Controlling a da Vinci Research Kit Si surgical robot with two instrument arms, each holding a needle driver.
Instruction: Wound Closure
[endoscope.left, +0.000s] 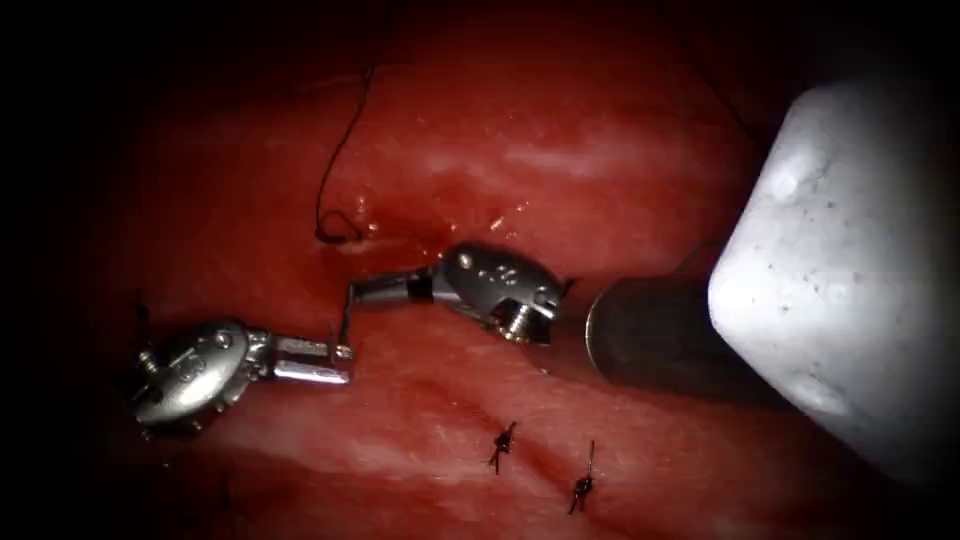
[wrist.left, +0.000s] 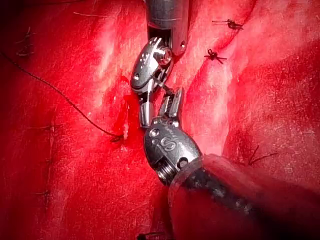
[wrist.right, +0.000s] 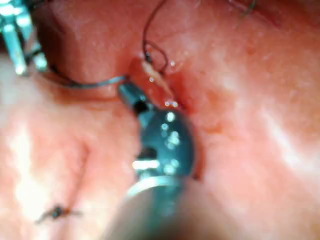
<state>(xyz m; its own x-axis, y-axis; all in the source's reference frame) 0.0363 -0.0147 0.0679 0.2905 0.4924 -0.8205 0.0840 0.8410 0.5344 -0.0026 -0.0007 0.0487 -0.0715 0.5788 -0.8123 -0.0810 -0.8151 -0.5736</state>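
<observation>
Right tool (endoscope.left: 355, 292): the jaws are pressed together on one end of the needle, right at their tip. The tool lies almost level and points to the endoscope view's left, just below and right of the thread loop.
Needle (endoscope.left: 343, 325): a thin curved wire that bridges the two tools' tips. In the endoscope view its long axis stands nearly upright, from the right tool's tip down to the left tool's upper jaw. In the right wrist view it shows as a shallow arc (wrist.right: 85, 84) sweeping from the right tool (wrist.right: 126, 91) towards the left tool. The stretch that shows lies above the tissue, not in it, below the thread loop.
Left tool (endoscope.left: 345, 362): the jaws stand slightly apart as two parallel bars with a dark gap and point to the endoscope view's right. The needle's far end touches their tips. No grip shows, and the tool sits below and left of the thread loop.
Thread loop (endoscope.left: 340, 228): a small dark curl where the thread meets the tissue (endoscope.left: 560, 150).
Thread (endoscope.left: 340, 150): it rises from the loop in a slack line, up and slightly right.
Tied stitches (endoscope.left: 503, 445): two dark knots well below and right of the thread loop.
</observation>
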